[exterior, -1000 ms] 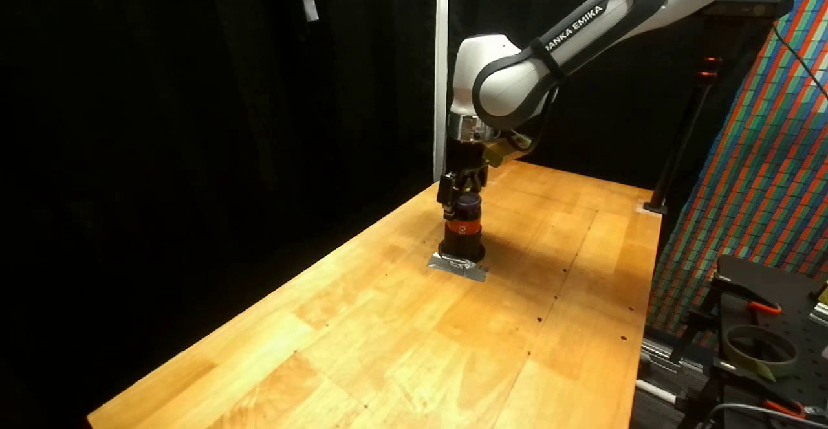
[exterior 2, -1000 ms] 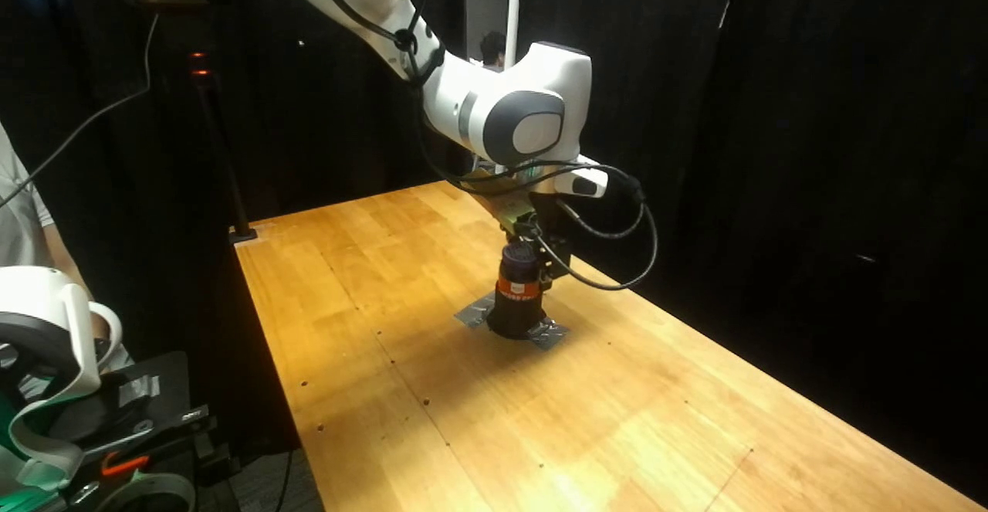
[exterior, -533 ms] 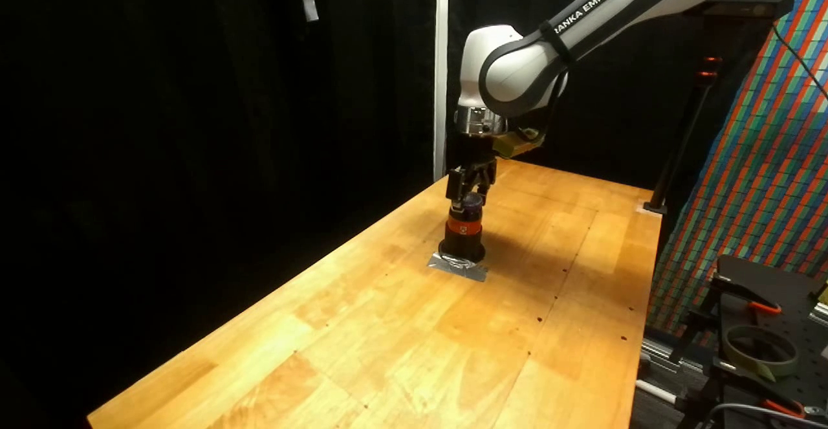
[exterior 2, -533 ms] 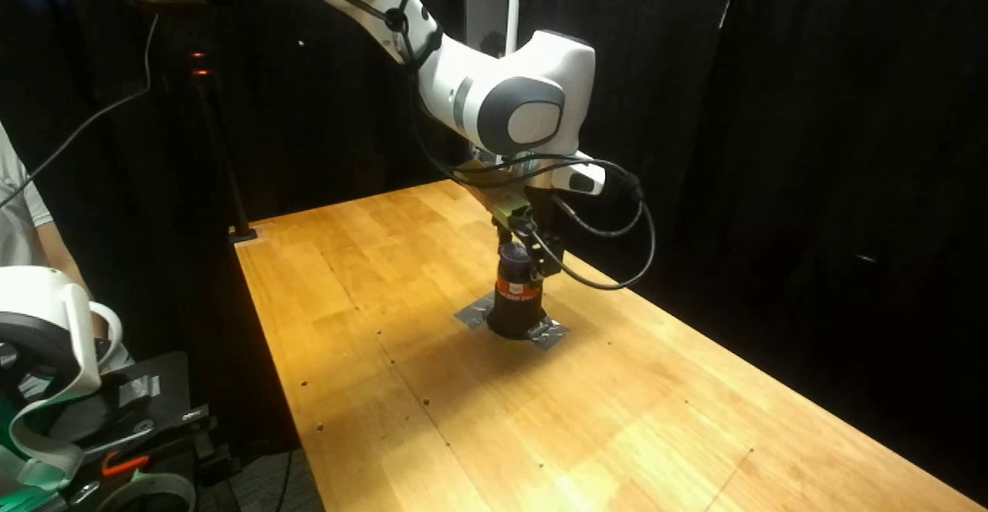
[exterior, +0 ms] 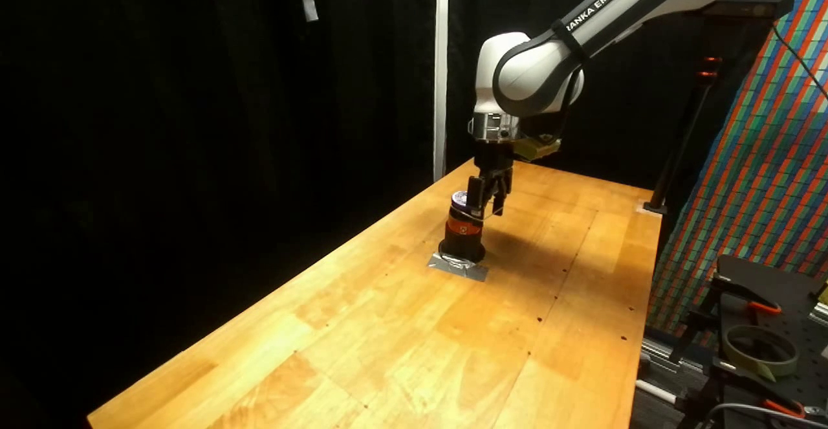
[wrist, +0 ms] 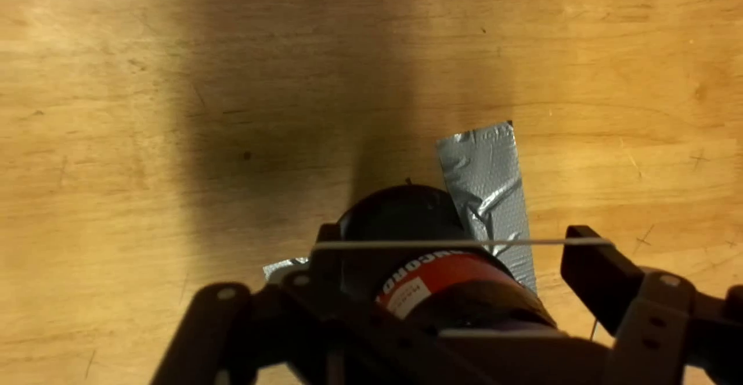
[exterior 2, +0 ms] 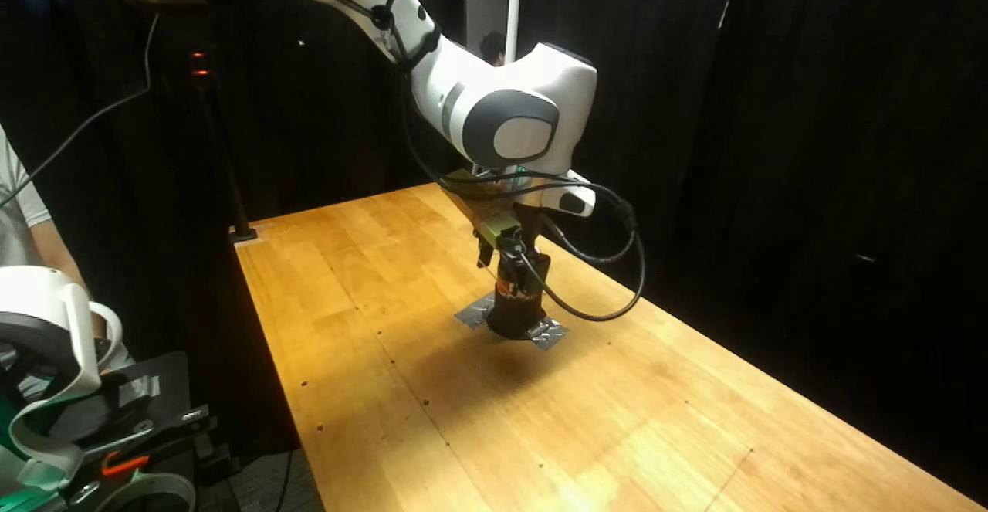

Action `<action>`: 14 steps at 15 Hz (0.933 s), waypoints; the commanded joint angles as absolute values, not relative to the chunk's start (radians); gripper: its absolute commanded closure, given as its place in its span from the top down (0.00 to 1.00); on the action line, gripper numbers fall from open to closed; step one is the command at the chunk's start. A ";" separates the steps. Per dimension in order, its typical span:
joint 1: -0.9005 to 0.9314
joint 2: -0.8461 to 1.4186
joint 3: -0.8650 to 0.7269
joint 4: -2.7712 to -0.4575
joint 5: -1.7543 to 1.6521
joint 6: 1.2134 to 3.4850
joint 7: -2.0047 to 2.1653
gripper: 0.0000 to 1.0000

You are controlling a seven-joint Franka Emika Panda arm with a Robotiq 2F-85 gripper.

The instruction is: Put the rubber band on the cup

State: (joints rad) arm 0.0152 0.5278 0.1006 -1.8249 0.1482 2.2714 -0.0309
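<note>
The gripper (exterior: 486, 213) has its fingers apart, the rubber band (wrist: 540, 242) stretched between them. On the table (exterior: 401, 325) stands the cup (exterior: 462, 241), tape (wrist: 484, 173) at its base, partly hidden behind one finger.

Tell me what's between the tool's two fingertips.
In the wrist view, a pale strand of the rubber band runs straight from one fingertip of the tool to the other, crossing in front of the cup.
</note>
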 commanded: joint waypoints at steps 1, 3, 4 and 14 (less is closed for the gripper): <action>0.016 0.462 0.099 -1.915 0.157 2.291 -0.048 0.66; 0.024 0.443 0.094 -1.948 0.146 2.326 -0.040 0.51; 0.029 0.429 0.091 -1.971 0.139 2.356 -0.033 0.42; 0.062 0.316 0.081 -2.254 0.098 2.886 -0.004 0.06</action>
State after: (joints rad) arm 0.0398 0.3869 0.0946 -2.1377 0.1256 2.7386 -0.0278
